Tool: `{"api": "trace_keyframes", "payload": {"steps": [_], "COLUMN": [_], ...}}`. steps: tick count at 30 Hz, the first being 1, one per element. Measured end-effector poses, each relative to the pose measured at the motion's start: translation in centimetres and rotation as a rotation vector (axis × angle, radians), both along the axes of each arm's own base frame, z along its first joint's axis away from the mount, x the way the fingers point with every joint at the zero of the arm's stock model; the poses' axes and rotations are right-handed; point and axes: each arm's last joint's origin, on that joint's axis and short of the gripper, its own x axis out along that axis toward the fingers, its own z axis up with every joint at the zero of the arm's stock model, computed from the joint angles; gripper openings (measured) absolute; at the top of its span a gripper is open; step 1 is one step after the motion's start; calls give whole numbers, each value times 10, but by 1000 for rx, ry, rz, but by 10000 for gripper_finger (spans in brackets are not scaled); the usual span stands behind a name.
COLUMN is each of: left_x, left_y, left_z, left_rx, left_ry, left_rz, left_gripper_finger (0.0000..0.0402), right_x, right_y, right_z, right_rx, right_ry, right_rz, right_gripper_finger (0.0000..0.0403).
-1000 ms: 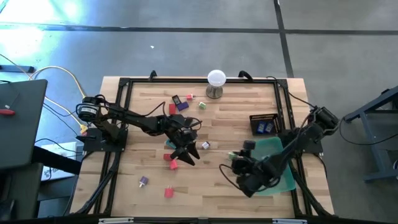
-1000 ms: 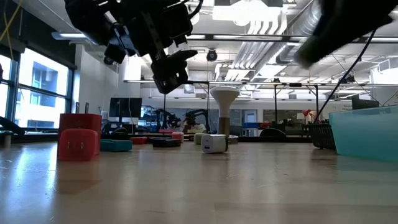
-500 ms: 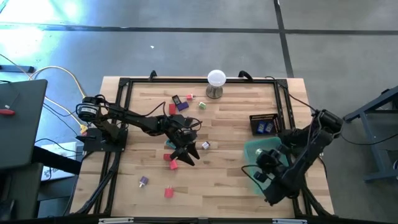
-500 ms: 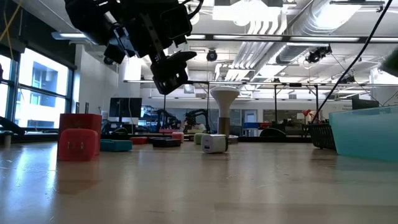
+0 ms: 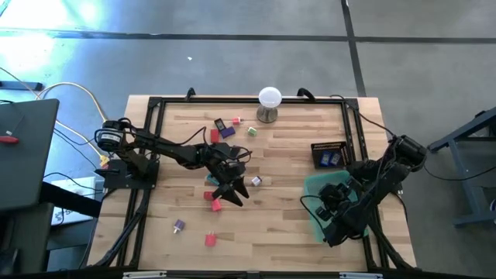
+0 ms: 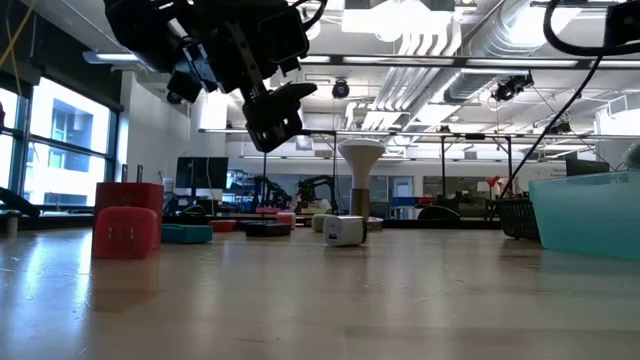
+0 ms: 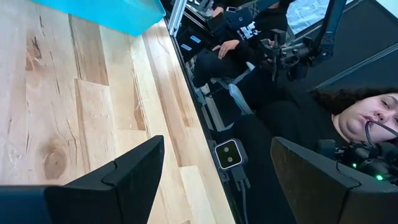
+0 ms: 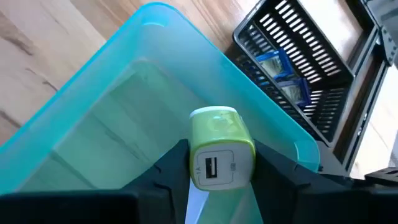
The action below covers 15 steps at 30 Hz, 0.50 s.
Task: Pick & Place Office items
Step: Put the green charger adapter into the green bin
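On the pale wooden desk [image 5: 279,155], a translucent teal plastic tray [image 8: 112,118] is overhung by the right end effector [image 8: 221,163], which is clamped on a pale green blocky charger [image 8: 221,146]. The left end effector [image 5: 232,194] is held apart above a red block [image 5: 216,205].

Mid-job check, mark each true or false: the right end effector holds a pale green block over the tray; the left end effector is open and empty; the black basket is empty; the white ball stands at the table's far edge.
1. The right end effector holds a pale green block over the tray. True.
2. The left end effector is open and empty. True.
3. The black basket is empty. False: blue items lie in it.
4. The white ball stands at the table's far edge. True.
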Motion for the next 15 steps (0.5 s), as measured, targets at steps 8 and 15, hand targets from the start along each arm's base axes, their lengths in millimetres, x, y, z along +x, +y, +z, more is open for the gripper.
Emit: {"api": "trace_keyframes", "payload": {"steps": [8,15], "left_x": [0,0], "left_y": [0,0], "left_z": [0,-1], "left_rx": [0,-2], "left_ry": [0,9], "left_rz": [0,-7], "left_gripper_finger": [288,288], "right_x": [10,21], "right_y": [-14,-26], "right_z": [-19,-29], "right_rx": [64,111], "right_ry": [56,85], "right_rz": [-1,17], "right_gripper_finger": [129,132]}}
